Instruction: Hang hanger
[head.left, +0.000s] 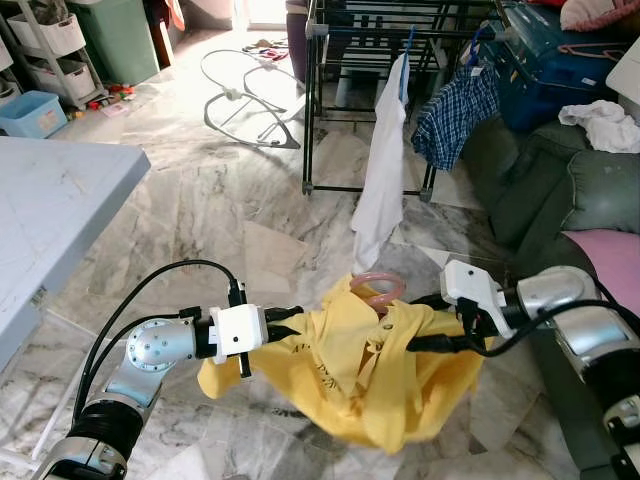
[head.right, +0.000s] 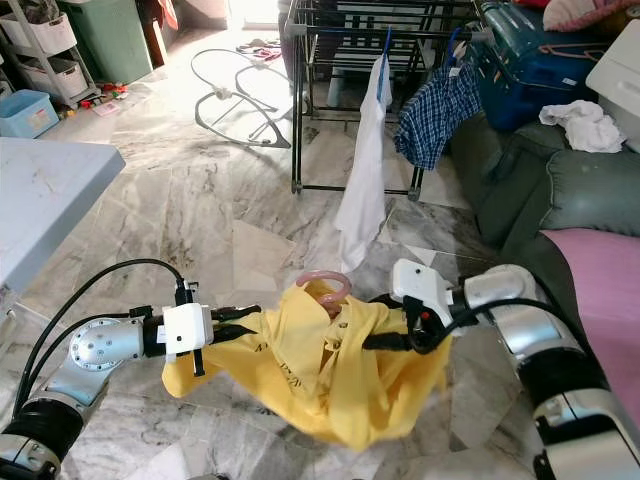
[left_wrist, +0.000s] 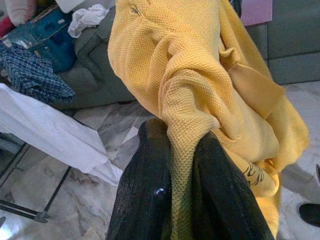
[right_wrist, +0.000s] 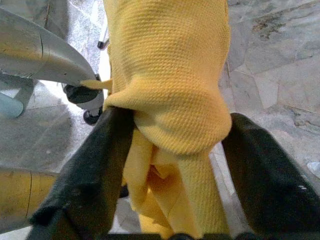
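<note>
The right gripper is open and the left gripper (head.left: 296, 322) is clamping the yellow shirt (head.left: 350, 370) on its pink hanger (head.left: 376, 288), holding it before the drying rack (head.left: 330, 60).

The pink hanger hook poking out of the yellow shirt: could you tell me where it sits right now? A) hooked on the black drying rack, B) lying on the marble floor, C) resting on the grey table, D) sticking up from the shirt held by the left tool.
D: the pink hanger hook rises from the collar of the yellow shirt, which the left tool holds up off the floor, short of the black drying rack.
</note>
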